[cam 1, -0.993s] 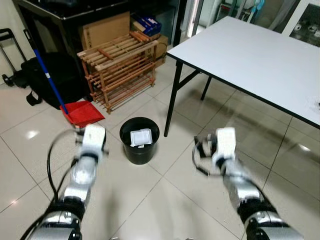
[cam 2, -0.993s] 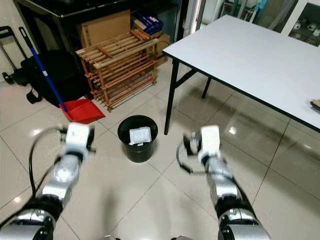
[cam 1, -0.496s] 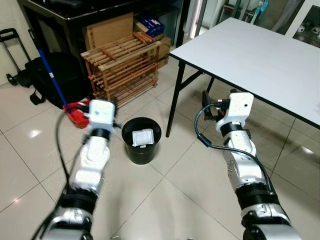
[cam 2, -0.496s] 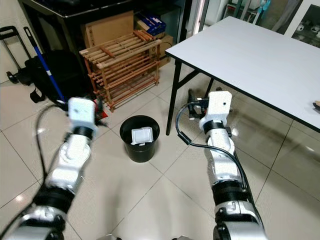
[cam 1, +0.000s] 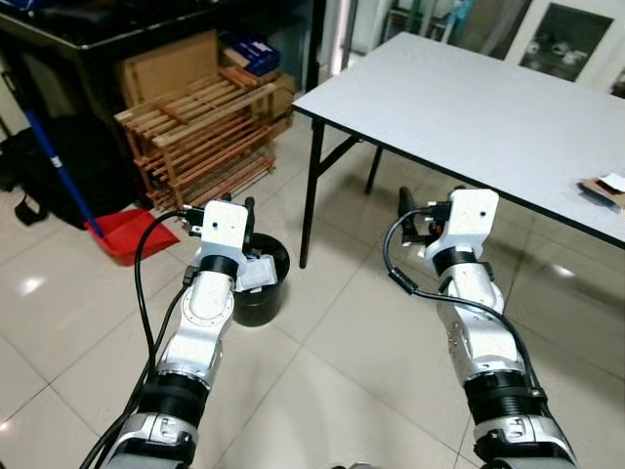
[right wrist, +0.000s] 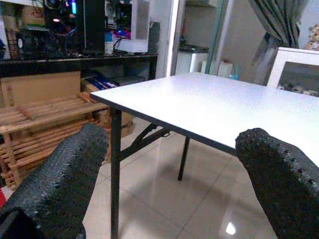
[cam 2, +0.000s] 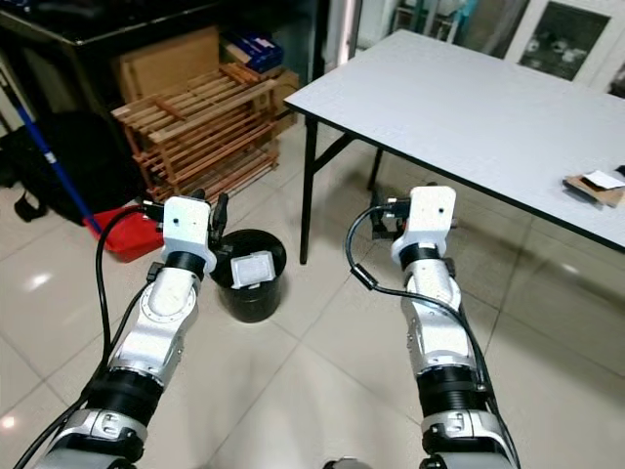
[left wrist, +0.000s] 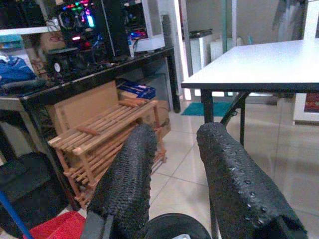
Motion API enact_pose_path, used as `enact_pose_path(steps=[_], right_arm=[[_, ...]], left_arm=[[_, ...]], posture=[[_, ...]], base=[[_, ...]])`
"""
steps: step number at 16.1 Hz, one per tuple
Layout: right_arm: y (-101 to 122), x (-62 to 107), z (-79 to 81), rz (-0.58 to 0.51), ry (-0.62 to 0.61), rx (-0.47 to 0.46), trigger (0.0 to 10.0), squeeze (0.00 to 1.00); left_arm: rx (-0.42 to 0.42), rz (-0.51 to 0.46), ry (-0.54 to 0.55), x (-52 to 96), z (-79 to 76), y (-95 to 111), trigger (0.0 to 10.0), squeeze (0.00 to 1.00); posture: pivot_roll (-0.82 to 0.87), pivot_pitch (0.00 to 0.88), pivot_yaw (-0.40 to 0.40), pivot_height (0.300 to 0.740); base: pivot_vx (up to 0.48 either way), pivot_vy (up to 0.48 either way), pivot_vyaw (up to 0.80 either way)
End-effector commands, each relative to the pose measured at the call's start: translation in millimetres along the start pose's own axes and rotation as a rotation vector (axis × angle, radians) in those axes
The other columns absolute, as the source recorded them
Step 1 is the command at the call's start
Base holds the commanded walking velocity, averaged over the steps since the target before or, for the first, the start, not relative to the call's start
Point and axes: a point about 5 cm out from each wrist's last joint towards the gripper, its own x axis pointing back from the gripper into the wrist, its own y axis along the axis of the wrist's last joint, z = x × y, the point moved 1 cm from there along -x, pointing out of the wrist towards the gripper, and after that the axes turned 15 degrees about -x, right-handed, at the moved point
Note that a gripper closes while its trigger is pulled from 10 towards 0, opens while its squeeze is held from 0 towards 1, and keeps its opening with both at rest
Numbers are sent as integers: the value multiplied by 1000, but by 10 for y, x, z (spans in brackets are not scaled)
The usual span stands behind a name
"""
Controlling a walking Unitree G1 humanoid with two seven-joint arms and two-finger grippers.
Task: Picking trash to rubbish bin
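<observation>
The left gripper [left wrist: 172, 164] hovered well above and short of the black rubbish bin [cam 2: 250, 293], its fingers narrowly apart and holding nothing. A white square piece of trash [cam 2: 251, 269] lay inside the bin. The right gripper [right wrist: 169, 174] was raised beside the white table [cam 1: 488, 107], its fingers wide open and empty. Behind the bin stood a wooden rack [cam 1: 195, 132] and a red dustpan [cam 1: 122, 234].

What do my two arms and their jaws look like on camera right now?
Both arms are silver, jointed segments with dark collars, each capped by a white boxy wrist housing. Loose black cables loop beside the left gripper and right gripper. The fingers are black with dimpled rubbery pads.
</observation>
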Motion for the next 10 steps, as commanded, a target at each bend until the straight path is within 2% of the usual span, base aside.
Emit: enact_pose_path(steps=[1,4,6,10], right_arm=[[3,-3,-4,8,-11,0,10000,0],[6,-12,56,14,-6,-14,10000,0],[-20,-8,64,24,-11,-11,10000,0],[-1,3,48,14,-29,-15,10000,0]], left_arm=[[-13,-14,5,-28,25,55,10000,0],[-14,-13,11,-37,69,56,10000,0],[46,-10,-5,-51,56,84,10000,0],[24,-29,-2,-68,87,122,10000,0]], posture=[[-23,0,-65,740],[-18,0,-61,740],[-15,0,-57,740],[-15,0,-55,740]], base=[[0,0,-800],[0,0,-800],[0,0,-800],[0,0,-800]])
